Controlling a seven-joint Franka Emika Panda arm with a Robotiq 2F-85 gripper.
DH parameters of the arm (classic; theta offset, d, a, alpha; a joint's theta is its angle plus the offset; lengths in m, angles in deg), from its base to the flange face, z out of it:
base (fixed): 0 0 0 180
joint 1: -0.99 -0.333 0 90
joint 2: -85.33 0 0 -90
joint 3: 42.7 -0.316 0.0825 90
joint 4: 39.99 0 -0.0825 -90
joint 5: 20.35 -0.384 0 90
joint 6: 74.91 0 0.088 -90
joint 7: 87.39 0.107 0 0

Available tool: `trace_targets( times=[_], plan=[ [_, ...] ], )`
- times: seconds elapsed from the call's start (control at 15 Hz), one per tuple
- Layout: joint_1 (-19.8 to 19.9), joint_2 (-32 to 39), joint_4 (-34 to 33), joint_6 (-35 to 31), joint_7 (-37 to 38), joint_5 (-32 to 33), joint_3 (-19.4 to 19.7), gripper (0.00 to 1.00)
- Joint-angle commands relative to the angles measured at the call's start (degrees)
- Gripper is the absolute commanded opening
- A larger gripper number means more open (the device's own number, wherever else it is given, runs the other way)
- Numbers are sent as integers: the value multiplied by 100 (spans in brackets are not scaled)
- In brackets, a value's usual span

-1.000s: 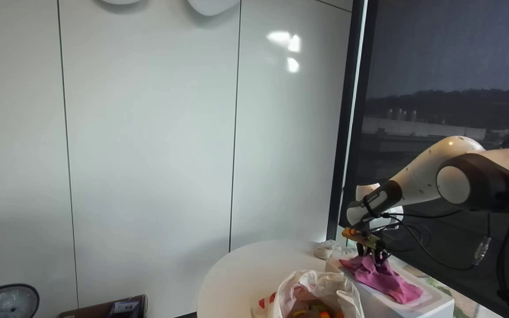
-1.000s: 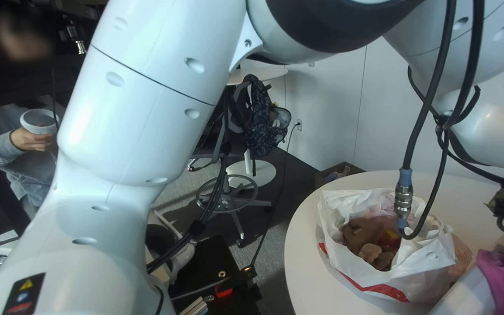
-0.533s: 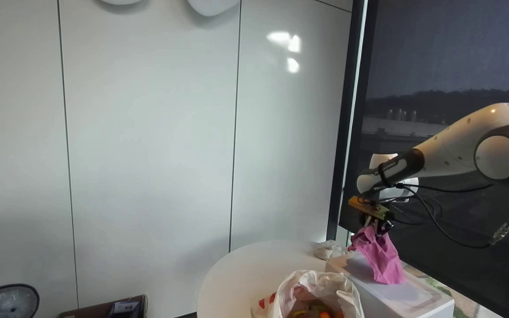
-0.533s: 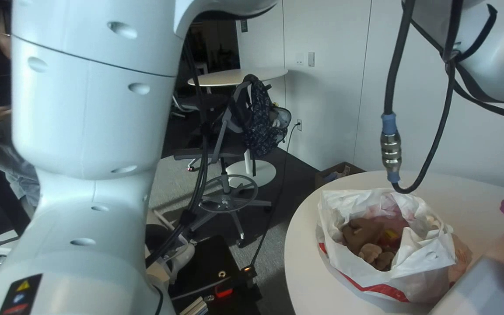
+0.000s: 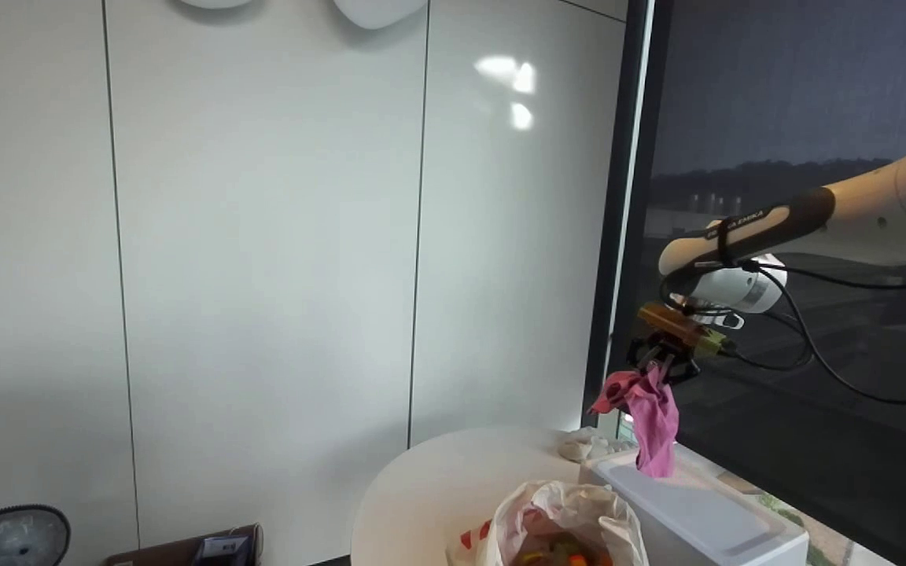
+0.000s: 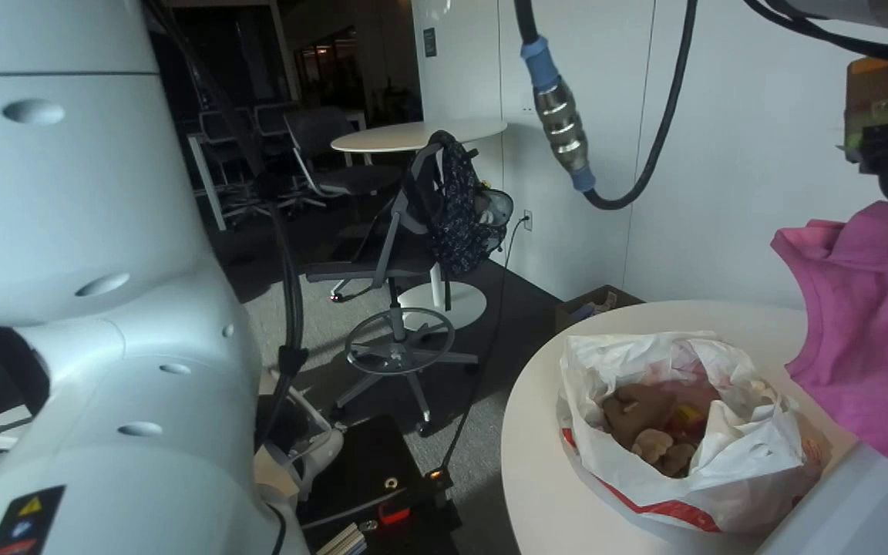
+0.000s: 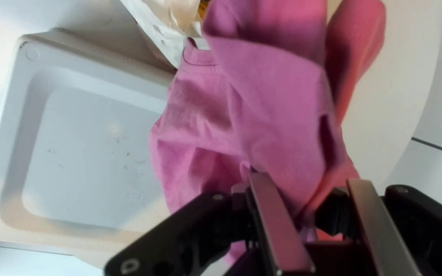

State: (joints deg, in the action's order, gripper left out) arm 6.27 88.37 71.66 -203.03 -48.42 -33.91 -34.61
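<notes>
Because the gripper (image 5: 660, 366) pinches it by a bunched portion, the cloth (image 5: 656, 428) droops free, the jaws pressed together on its folds.

Item: cloth, pink, with a redder flap (image 5: 611, 393) toward eight o'clock in an exterior view; whether reverse side or another piece, I cannot tell. Its tail hangs toward six o'clock, before the far end of the box (image 5: 708, 507); contact there is uncertain.

Item: box, white, recessed top facing up, perhaps so set to serve as a shelf; at nine o'clock in the wrist view.

Item: bag (image 5: 618, 512), white plastic, at seven o'clock from the gripper in an exterior view, standing on the table (image 5: 429, 487); its contents (image 6: 640, 412) likely prop the mouth wide.

Markings: arm (image 5: 878, 224), "EMIKA" legible, the word before it part-hidden by a strap (image 5: 724, 240); low on the arm, a warning label (image 6: 25, 523) with yellow triangle; bag, red print (image 6: 671, 510), unreadable from my spot; box, faint raised mark (image 7: 135, 196), illegible.
</notes>
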Motion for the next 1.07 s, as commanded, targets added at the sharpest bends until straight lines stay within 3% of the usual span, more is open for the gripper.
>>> trace_targets(
  times=[0.0,0.27,0.6,0.87,1.0],
  plan=[
    [-77,-646,740,90,-1044,-717,-240,4],
    [-325,-592,1252,-96,-2227,-1716,-525,4],
    [-656,-310,1614,-771,-3139,-2931,-899,4],
    [-717,-40,1580,-762,-3514,-3232,-1009,4],
    [-702,209,1585,-1104,-3730,-3222,-1004,4]
  ],
)
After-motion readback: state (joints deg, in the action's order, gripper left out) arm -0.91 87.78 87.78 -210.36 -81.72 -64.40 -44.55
